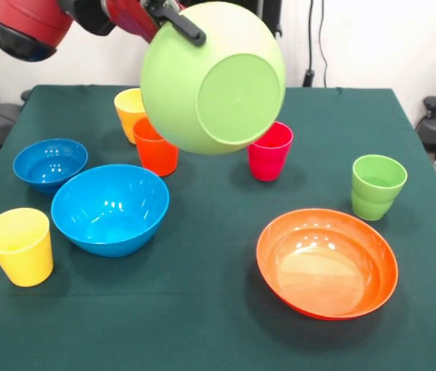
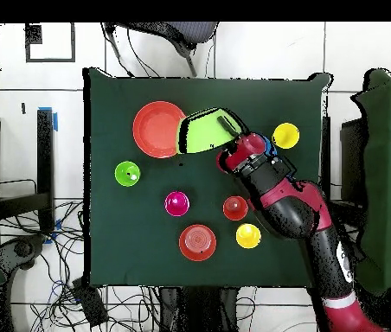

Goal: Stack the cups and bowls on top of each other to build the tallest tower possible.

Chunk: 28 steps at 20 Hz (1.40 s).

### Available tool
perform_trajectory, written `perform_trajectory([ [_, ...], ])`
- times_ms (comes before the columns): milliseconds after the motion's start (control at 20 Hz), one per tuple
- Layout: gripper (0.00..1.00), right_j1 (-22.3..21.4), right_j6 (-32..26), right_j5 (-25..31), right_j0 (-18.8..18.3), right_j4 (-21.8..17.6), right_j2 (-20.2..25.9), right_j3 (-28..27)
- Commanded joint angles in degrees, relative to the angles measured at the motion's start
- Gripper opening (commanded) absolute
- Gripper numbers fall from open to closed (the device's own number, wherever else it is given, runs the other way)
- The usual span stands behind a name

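Arm (image 2: 296, 212): glossy red rounded shells with black joint sections | Link nearest the lime green bowl (image 1: 212, 77): bulbous red housing, black cap | Tool (image 1: 178, 23): black, slim bar-shaped piece against the bowl's rim

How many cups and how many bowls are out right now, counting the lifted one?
Cups: 5 (near yellow cup, far yellow cup, orange cup, pink-red cup, light green cup)
Bowls: 5 (lime green bowl, large blue bowl, small blue bowl, wide orange bowl, small orange bowl)
Total: 10
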Motion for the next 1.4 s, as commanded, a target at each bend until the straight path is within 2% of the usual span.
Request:
perform_trajectory([
  [50,0.0,1.8,-19.7,-5.5,1.3,-10.3,-9.2,-2.5],
  [200,0.0,1.4,-22.0,-3.7,1.0,-10.1,-10.7,-2.9],
  [450,0.0,5.7,-30.9,0.1,-2.6,-6.6,-12.1,-2.6],
  [650,0.0,7.2,-34.5,1.3,-3.8,-5.1,-12.6,-2.3],
  [950,0.0,7.1,-34.7,-0.6,-4.4,-5.4,-12.3,-0.2],
  [1400,0.0,4.3,-30.9,-1.8,-2.5,-5.9,-12.5,0.1],
])
